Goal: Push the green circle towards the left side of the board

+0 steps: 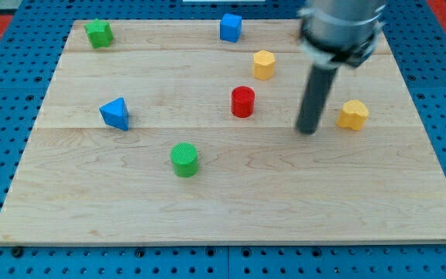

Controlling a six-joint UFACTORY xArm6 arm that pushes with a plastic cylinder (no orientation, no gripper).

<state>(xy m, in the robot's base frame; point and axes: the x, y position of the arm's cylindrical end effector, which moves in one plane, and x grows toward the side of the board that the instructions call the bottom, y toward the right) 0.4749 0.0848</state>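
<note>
wooden board (231, 201): green circle (184, 159) (smooth cylinder) sits well left of my tip (308, 130), untouched.

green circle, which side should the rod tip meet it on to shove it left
Contact the green circle on its right-facing wall, centred, since a round side rolls off an off-centre push. My tip sits to its right and slightly higher in the view, so it should probably drop level first, then sweep left.

My tip (308, 130) is placed on the board (231, 217) between the red cylinder (242, 101) at the view's left and the yellow block (354, 115) at the view's right, while the green circle (184, 159) is found lower left, below the blue triangle (115, 113).
</note>
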